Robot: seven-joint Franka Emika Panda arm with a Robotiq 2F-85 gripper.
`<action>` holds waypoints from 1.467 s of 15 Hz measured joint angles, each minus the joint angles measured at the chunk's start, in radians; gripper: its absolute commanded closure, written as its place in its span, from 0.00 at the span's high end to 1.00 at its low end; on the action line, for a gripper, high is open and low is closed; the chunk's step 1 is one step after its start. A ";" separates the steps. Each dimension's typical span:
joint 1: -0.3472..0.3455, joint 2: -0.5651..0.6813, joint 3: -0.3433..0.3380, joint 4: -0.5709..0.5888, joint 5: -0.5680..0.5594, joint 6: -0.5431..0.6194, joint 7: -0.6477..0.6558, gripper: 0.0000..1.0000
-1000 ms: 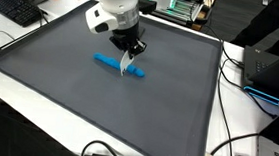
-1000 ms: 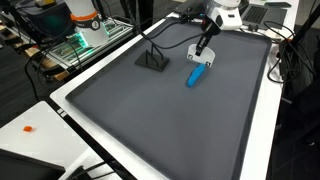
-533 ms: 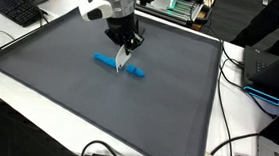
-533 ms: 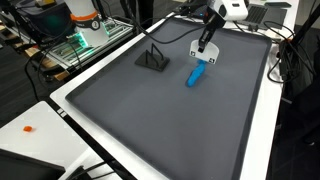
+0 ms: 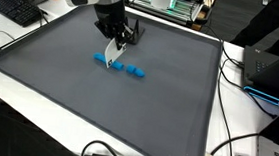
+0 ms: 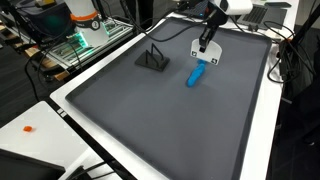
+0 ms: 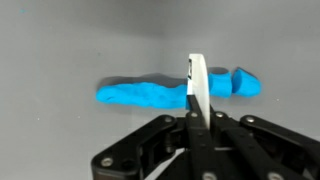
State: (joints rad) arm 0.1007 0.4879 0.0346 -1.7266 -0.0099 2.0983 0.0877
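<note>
Note a blue roll [image 5: 120, 66] flat on the grey mat [image 5: 49, 81], in the far half, well clear of every edge. Same roll in the wrist view [image 7: 150, 93]: soft, lumpy, cut through at two spots toward an end. From an exterior view, reads as two or three lumps end to end; touching or just parted, cannot tell.

Log a thin white blade [image 7: 198, 80] clamped upright in the gripper [image 7: 200, 118], fingers drawn in narrow on its upper part, edge down, set crosswise to the roll. In an exterior view, find the blade [image 5: 108, 54] over the roll near one end, just below the gripper [image 5: 118, 41]. Resting on the roll or a little above it: cannot tell from any view.

Judge the step as slicing the roll crosswise, with the blade lined up at or just off a cut. Expect the next move to call for a straight push down to the mat, blade held square to the roll, no sideways drag. After that, a clean lift, given the likely cling of such soft stuff to the blade.

Further out: a small black stand [image 6: 152, 60] on the mat, well apart from the roll [image 6: 197, 74]. Off the mat, a keyboard [image 5: 14, 10] on the white table [image 5: 17, 104], an orange bit [image 6: 28, 128] near a table corner, and cables along the sides.
</note>
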 measured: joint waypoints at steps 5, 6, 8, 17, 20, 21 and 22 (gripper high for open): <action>-0.009 0.008 -0.005 0.000 -0.001 0.001 -0.016 0.01; -0.011 0.010 -0.006 0.000 -0.001 0.001 -0.018 0.01; -0.013 0.016 -0.006 0.000 -0.001 0.002 -0.027 0.01; -0.018 0.052 -0.006 0.000 -0.002 0.035 -0.053 0.01; -0.018 0.056 -0.006 0.000 -0.004 0.038 -0.060 0.01; -0.018 0.057 -0.006 0.000 -0.004 0.039 -0.062 0.01; -0.018 0.059 -0.006 0.000 -0.006 0.039 -0.065 0.01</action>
State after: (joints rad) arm 0.0825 0.5468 0.0283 -1.7262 -0.0156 2.1371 0.0229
